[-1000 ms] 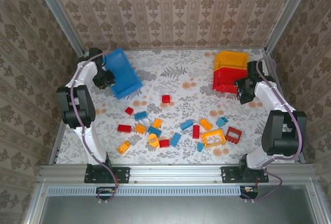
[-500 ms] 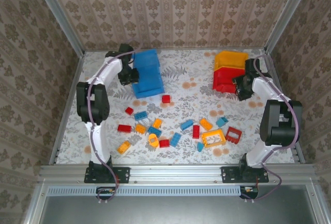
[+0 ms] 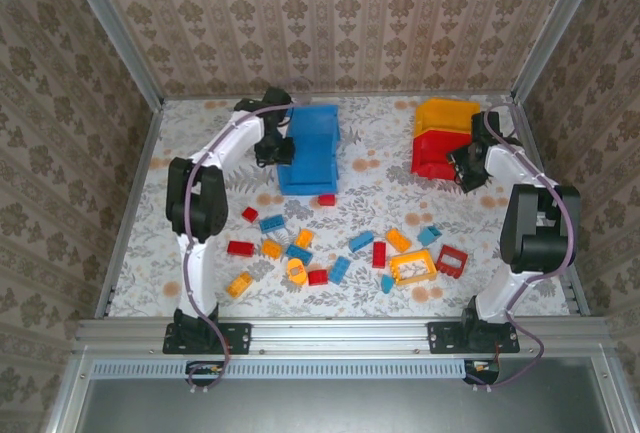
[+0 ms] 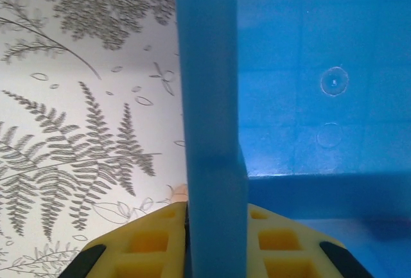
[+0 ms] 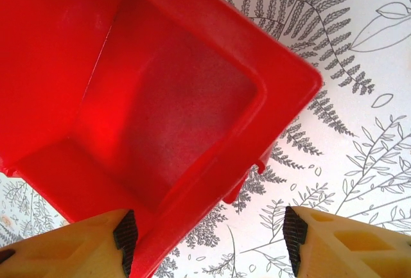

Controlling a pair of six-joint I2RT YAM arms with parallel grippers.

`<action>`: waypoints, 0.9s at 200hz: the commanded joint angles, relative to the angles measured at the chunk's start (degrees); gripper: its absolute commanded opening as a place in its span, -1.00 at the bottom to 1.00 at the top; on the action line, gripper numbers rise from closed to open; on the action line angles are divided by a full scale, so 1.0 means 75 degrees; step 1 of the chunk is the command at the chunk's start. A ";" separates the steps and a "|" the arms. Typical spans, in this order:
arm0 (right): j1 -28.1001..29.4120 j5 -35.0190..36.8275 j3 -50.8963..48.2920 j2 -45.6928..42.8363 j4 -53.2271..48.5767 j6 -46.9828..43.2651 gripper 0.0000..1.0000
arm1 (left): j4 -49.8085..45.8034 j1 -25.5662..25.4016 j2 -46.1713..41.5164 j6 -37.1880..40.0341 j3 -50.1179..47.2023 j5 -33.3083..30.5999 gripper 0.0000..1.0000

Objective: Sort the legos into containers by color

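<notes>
Worktop [image 3: 380,123]: white sheet with a grey fern and orange flower print, walled in by patterned panels.

Blue bin [image 3: 308,148]: the biggest container, an open-topped rectangle of plain glossy blue plastic. It sits at the far centre-left of the worktop. In the left wrist view we see its thick rim wall and smooth inside [image 4: 308,66] close up.

Yellow bin [image 3: 447,114]: orange-yellow, far right corner.

Red bin [image 3: 436,156]: bright red with rounded corners and a slightly frosted floor [image 5: 160,98]. It sits on the near side of the yellow bin, touching or overlapping it; we cannot tell which.

Left gripper [image 3: 283,150]: at the blue bin's left side. It is clamped narrow on that bin's wall, with one yellow finger on each face of the wall [image 4: 216,226].

Right gripper [image 3: 462,165]: at the red bin's right near corner. The jaws stand wide [image 5: 209,239]. One finger is against the red wall; the other is well off it over bare worktop. Nothing is pinched.

Legos [image 3: 298,253]: small red, blue and orange-yellow bricks, loose across the near-middle of the worktop and none in a bin that we can see.
- A yellow window frame [image 3: 412,267] lies just beside a red frame [image 3: 451,260] on the right.
- One red brick [image 3: 326,199] lies right at the blue bin's near edge.
- A blue brick [image 3: 361,242] lies mid-field.
</notes>
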 commanded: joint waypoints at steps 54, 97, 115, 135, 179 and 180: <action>0.0120 0.0377 0.0141 0.0306 -0.0544 -0.1578 -0.18 | -0.0304 0.0010 -0.0823 -0.0642 -0.0866 -0.0369 -1.00; 0.0412 0.0009 0.0590 0.0568 -0.1124 -0.4125 -0.56 | -0.0553 0.0474 -0.0682 -0.0486 -0.0380 -0.0645 -1.00; 0.0568 -0.0157 0.0589 0.0468 -0.1143 -0.4962 -0.60 | -0.0721 0.0605 -0.0508 -0.0300 -0.0130 -0.0851 -1.00; 0.0806 -0.0270 0.0699 0.0423 -0.1190 -0.5806 -0.63 | -0.0907 0.0712 -0.0324 -0.0154 0.0073 -0.1036 -1.00; 0.1278 -0.0425 0.1651 0.1052 -0.1469 -0.6564 -0.67 | -0.0954 0.0672 -0.0036 0.0008 0.0407 -0.0879 -1.00; 0.1280 -0.0437 0.1671 0.1072 -0.1468 -0.6573 -0.67 | -0.0955 0.0665 -0.0031 0.0012 0.0418 -0.0876 -1.00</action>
